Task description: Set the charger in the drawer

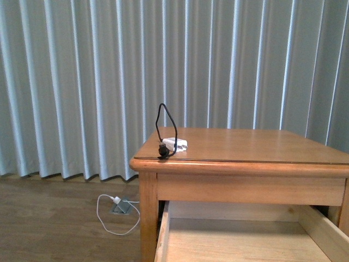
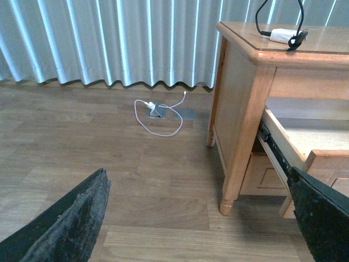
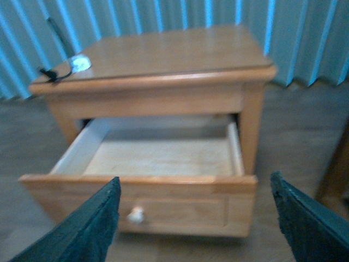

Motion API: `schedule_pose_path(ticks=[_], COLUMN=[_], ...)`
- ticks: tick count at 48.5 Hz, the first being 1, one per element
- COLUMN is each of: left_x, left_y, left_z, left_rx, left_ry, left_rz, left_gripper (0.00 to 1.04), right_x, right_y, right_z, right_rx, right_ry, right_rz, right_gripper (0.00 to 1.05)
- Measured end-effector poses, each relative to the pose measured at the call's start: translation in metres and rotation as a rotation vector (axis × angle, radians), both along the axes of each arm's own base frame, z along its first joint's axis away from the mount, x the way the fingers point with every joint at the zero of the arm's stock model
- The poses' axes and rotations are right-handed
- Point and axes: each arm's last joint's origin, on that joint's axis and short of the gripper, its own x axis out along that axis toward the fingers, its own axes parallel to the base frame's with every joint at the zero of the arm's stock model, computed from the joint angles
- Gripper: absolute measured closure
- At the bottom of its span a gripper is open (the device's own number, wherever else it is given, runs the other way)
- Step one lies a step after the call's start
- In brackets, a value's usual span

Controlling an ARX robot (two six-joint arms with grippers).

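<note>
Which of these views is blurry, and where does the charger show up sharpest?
Right wrist view: soft throughout with a blue cast, and the drawer looks smeared. Front view: sharp, with the charger crisp on the nightstand, evenly lit. Left wrist view: also sharp.

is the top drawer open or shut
Open. The drawer is pulled well out of the nightstand, its bare wooden floor showing; the charger lies on top.

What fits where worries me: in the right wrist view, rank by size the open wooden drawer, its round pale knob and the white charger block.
Largest: open honey-coloured wooden drawer.
Then round pale knob and white charger block: look alike; knob is nearer, picture blurred, so unranked.
</note>
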Motion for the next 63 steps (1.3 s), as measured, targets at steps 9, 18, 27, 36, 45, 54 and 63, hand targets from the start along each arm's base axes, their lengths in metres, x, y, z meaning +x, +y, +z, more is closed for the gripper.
schedule_pose_path(ticks=[9,18,27,36,45,54,63], left_x=[0.000,0.000,0.000,0.000,0.000,0.003,0.022], left_y=[0.000,0.000,0.000,0.000,0.000,-0.001,-0.017], left_z=[0.000,0.000,0.000,0.000,0.000,0.007,0.020], left_rx=[0.000,0.000,0.000,0.000,0.000,-0.026,-0.067], left_ry=[0.000,0.000,0.000,0.000,0.000,-0.068,-0.022], left_rz=[-0.001,0.000,-0.001,0.000,0.000,0.166,0.322], left_gripper=[0.06,0.06,0.06,0.06,0.06,0.06,0.06], right_x=[-0.004,-0.004,-0.004,-0.004,-0.004,-0.004,-0.004], right_y=[0.008,0.014,0.014,0.014,0.014,0.014,0.014], right_z=[-0.015,-0.029,-0.035,-0.035,-0.035,-0.035,-0.035], right_rx=[-0.065,-0.076,-0.081,-0.081,-0.080,-0.080,-0.080], right_ry=[-0.052,-0.050,-0.048,-0.049,-0.049,-0.049,-0.049], right_rz=[-0.116,-0.082,-0.079,-0.079,-0.079,-0.079,-0.080], right_gripper=[0.57,0.89,0.83,0.43,0.07,0.09,0.09])
